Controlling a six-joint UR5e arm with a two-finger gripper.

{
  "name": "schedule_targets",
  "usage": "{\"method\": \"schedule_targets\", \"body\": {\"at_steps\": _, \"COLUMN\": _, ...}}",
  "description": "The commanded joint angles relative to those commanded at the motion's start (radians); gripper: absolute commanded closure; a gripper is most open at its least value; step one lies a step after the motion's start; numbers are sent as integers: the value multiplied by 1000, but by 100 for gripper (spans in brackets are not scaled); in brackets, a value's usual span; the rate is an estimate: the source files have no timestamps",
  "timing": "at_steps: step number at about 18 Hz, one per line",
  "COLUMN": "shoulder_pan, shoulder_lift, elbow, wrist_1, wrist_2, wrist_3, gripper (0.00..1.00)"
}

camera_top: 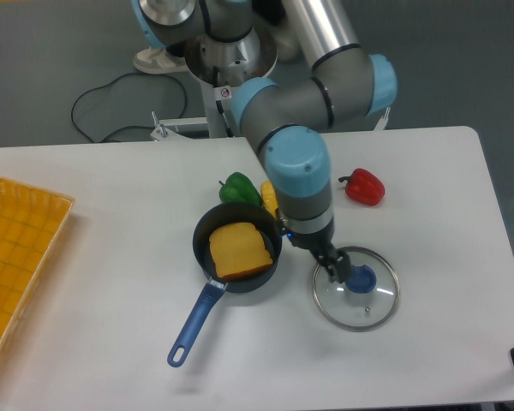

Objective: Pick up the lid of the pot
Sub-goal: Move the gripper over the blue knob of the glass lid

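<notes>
Two peppers (pixel 365 187), one pan (pixel 203 244), lid (pixel 336 309), corn (pixel 270 198) (seemingly)

Pot lid (pixel 353 312): round, clear glass, with a thin metallic rim (pixel 357 330) and blue central knob (pixel 361 279). Lies flat on the white surface (pixel 450 342), knob upward, right of centre in view; its upper-left edge is partly obscured.

No txt, nos., brand or signs legible anywhere in the pic.
</notes>
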Motion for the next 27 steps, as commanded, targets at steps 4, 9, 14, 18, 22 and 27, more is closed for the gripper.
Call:
{"method": "schedule_targets", "body": {"at_steps": 4, "shoulder_pan": 11, "shoulder_lift": 3, "elbow": 0, "wrist_1": -2, "wrist_2": -5, "wrist_3": -1, "gripper": 0}}
{"method": "schedule_targets", "body": {"at_steps": 9, "shoulder_pan": 25, "shoulder_lift": 8, "elbow": -27, "wrist_1": 3, "wrist_2": -20, "wrist_3": -6, "gripper": 0}}
{"method": "schedule_targets", "body": {"at_steps": 14, "shoulder_pan": 38, "shoulder_lift": 9, "elbow": -74, "wrist_1": 8, "wrist_2": -21, "wrist_3": -55, "gripper": 0}}
{"method": "schedule_targets", "body": {"at_steps": 18, "shoulder_pan": 95, "shoulder_lift": 5, "elbow": -64, "wrist_1": 3, "wrist_2": -75, "wrist_3": -109, "gripper": 0}}
{"method": "schedule_targets", "body": {"at_steps": 22, "shoulder_pan": 141, "shoulder_lift": 5, "elbow": -60, "wrist_1": 6, "wrist_2": -167, "wrist_3": -136, "gripper": 0}}
{"method": "schedule_targets", "body": {"at_steps": 27, "shoulder_pan": 149, "shoulder_lift": -24, "elbow": -26, "wrist_1": 6, "wrist_2": -222, "wrist_3": -288, "gripper": 0}}
